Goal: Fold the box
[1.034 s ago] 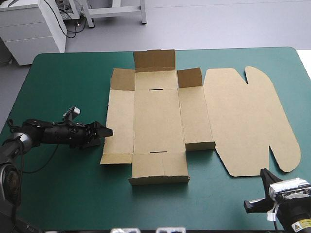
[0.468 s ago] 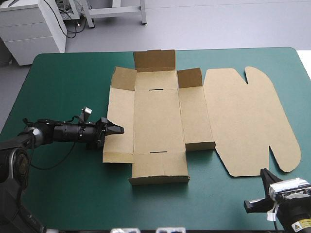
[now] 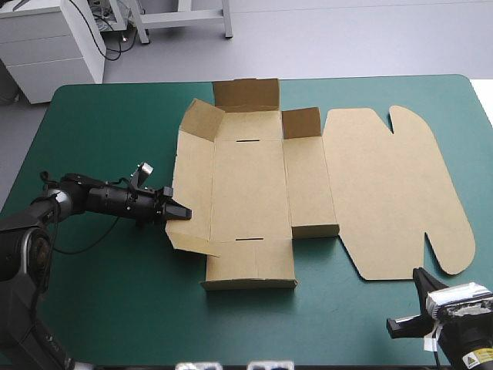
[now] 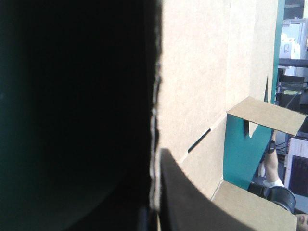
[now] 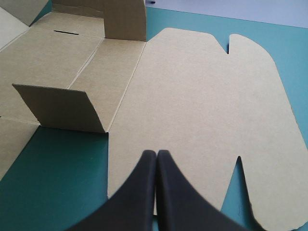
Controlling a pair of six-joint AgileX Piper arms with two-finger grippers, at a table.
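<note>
Since the box, mid-table, is light, stiff board, its left wall's edge is being pinched by the left gripper; the right gripper's fingers are being pressed together.

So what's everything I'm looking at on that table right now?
Table: one, teal-green cover, fills most of the high view.
Box: one, brown cut board sheet, spread at the table's middle; its left wall tilts up, and its big rounded lid lies flat toward the table's right.
Left gripper: one, black fingers, at the box's left wall, shut on that wall's edge.
Right gripper: one, black fingers shut, at the table's near right, its tip at the lid's near edge; whether it touches cannot be told.
</note>
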